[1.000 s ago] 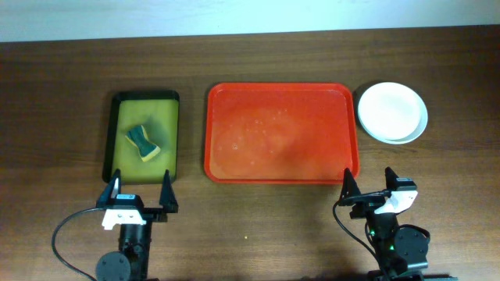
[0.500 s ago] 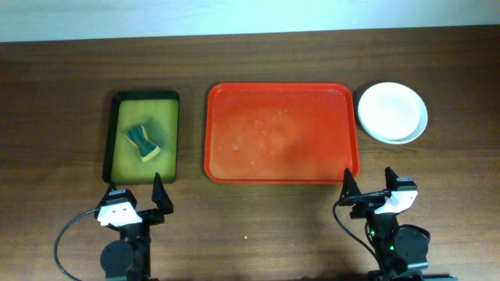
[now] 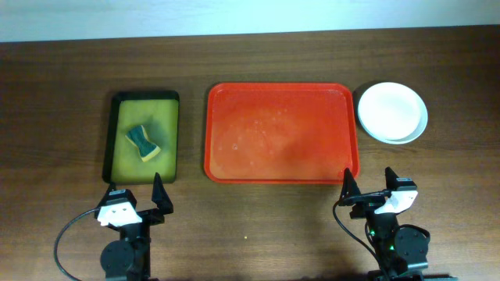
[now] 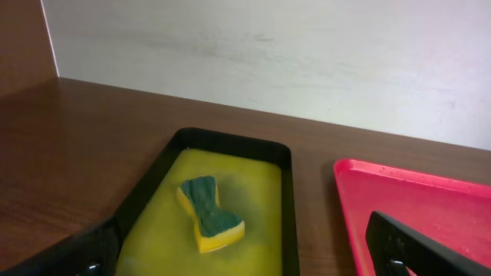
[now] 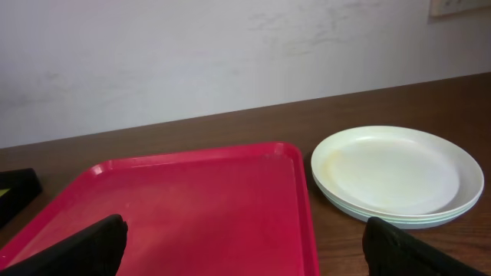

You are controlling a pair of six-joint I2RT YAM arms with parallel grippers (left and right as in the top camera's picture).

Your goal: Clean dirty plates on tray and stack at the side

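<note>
While both arms sat at the near edge, the left gripper (image 3: 134, 187) and right gripper (image 3: 368, 181) stood spread wide, holding nothing. The plates (image 3: 392, 112) sat stacked just right of the red tray (image 3: 281, 133); the sponge (image 3: 143, 142) lay in the yellow-green tray (image 3: 145, 96). I judged 1 risk: calling it done with residue on the top plate, since overhead showed 1 white disc, whereas the right wrist view showed layered rims and a faint yellowish tint.
</note>
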